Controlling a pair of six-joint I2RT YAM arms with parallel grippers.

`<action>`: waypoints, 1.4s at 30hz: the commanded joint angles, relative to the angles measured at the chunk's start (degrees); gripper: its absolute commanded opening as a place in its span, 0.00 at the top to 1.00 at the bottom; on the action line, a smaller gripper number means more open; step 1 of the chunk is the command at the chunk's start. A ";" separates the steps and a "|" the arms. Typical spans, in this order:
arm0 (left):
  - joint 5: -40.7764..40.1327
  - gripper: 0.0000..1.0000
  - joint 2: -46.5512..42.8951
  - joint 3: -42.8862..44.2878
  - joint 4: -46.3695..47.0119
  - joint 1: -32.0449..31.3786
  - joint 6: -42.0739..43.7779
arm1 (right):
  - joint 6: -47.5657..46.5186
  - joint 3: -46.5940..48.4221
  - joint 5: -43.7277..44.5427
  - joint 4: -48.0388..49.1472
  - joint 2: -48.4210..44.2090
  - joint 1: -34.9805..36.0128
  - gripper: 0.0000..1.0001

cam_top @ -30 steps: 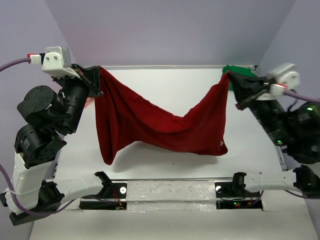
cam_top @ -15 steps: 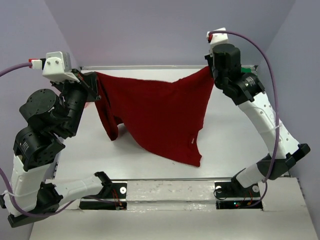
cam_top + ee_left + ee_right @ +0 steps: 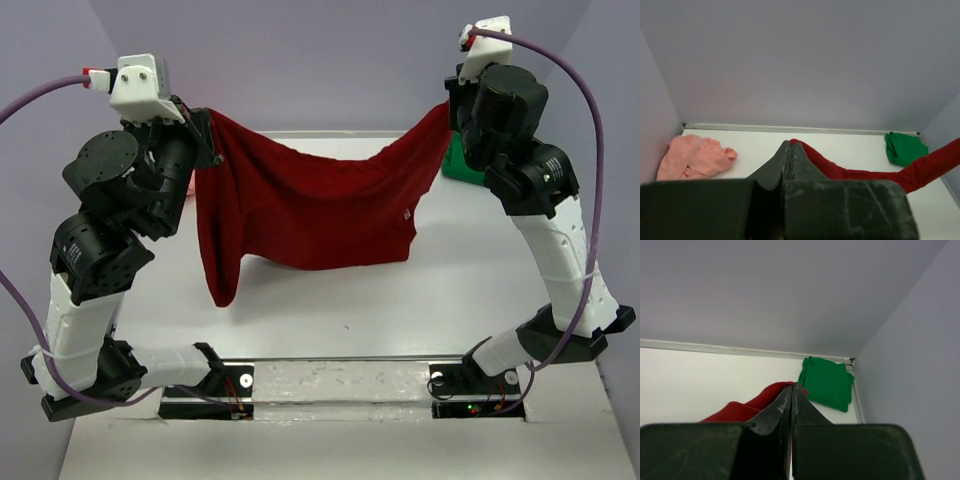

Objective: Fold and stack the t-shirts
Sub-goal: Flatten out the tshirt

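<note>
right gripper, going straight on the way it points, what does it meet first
Probably the pale grey back wall: the right gripper, shut on the dark red cloth t-shirt, aims just left of the folded bright green t-shirt. Depth is unclear, so it might graze that.

White table (image 3: 330, 310), walled in on the far, left and right sides. Pale salmon-pink t-shirt (image 3: 695, 157) lay in a crumpled heap in the far left corner, against the left wall; bright green t-shirt (image 3: 827, 382) lay flat as a roughly square bundle in the far right corner, just off the right wall. The two were well apart, with bare tabletop between them.
</note>
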 commanded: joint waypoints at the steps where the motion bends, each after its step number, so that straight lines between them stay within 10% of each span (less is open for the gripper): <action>1: -0.66 1.00 -3.13 -2.42 1.60 -1.78 0.05 | -6.12 -2.92 7.35 6.94 -3.75 3.87 1.00; 11: -12.06 1.00 -7.63 -10.61 -1.38 -13.72 -7.95 | -34.89 -3.53 27.92 27.57 -9.47 23.55 1.00; 19: -25.62 1.00 2.47 3.70 -0.16 -26.57 0.56 | -42.71 1.29 22.58 39.40 -4.73 24.80 1.00; 34: -28.69 1.00 8.28 12.09 26.02 -26.57 32.37 | -32.33 7.02 6.31 30.09 -0.15 18.65 1.00; 42: -9.66 1.00 1.07 1.18 8.39 -3.48 10.96 | -24.95 -13.82 4.03 28.42 -8.59 10.39 1.00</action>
